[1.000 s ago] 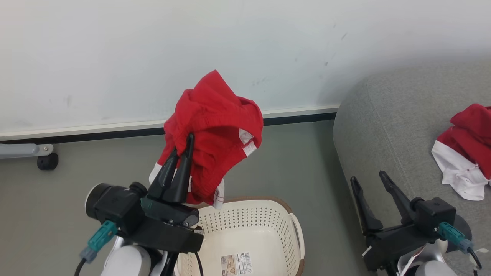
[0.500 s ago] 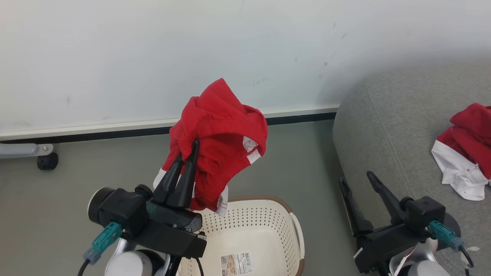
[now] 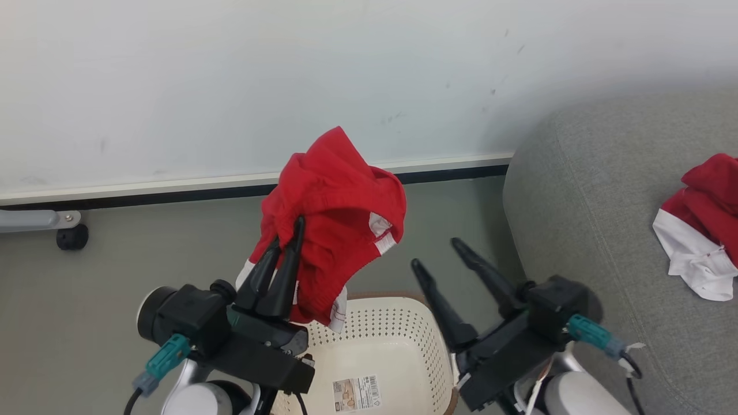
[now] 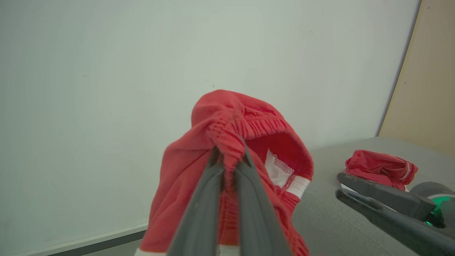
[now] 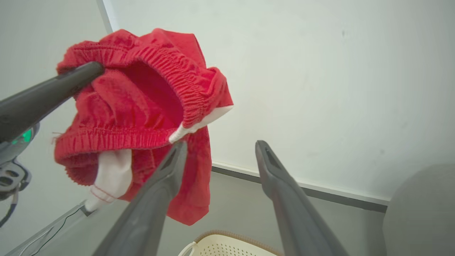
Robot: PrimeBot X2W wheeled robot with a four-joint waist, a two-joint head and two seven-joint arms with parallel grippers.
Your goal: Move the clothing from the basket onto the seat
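Left gripper (image 3: pixel 291 230) is clamped narrow on a soft bright red sports garment with white trim (image 3: pixel 340 202). In the left wrist view both fingers of the left gripper (image 4: pixel 229 158) pinch a fold of the elastic waistband, cloth bunched above the tips and draping down on both sides.

The red garment (image 5: pixel 142 99) is in the air, clear of the cream-white perforated plastic basket with brown rim (image 3: pixel 398 323), hanging over the basket's far left rim. Long axis roughly vertical, waistband up, white hems down. A barcode sticker (image 3: pixel 356 393) lies on the basket's bare floor; the basket's near part is cut off.

Right gripper (image 3: pixel 436 253) is spread wide, holding nothing, just right of the garment, fingers pointing up and left toward it. In the right wrist view the right gripper (image 5: pixel 221 145) has 1 finger overlapping the cloth's lower edge; contact cannot be told.

Key relation: the big grey fabric-upholstered seat (image 3: pixel 576 202) lies right of the garment, well apart, with the right gripper between them. The left arm has the load, so the carry goes rightward, probably past or via the right gripper.

1 more red and white garment (image 3: pixel 703 219) sits crumpled on the seat at far right.
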